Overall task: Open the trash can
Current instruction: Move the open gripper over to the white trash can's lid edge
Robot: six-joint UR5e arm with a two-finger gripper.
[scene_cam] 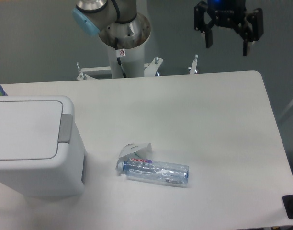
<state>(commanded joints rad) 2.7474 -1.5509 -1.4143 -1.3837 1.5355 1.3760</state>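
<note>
The trash can [34, 143] is a large, boxy white plastic bin with rounded corners, and it stands at the left edge of the white table [208, 124], partly cut off by the picture's border. Its top is a flat white lid [24, 129] set into a slightly raised rim, lying closed and level. On the side of the lid that faces the middle of the table sits a grey rectangular tab [65, 128]. A clear plastic bottle [156, 171] lies on its side on the table to the right of the trash can, near it but not touching, with a white cap end and a coloured label turned toward the bin. The gripper [228, 40] hangs in the air well apart from the trash can, far off to its right and beyond the table's back edge, with its two dark fingers spread and nothing between them. The arm's white base column [123, 52] rises behind the table, to the right of the trash can's far corner.
</note>
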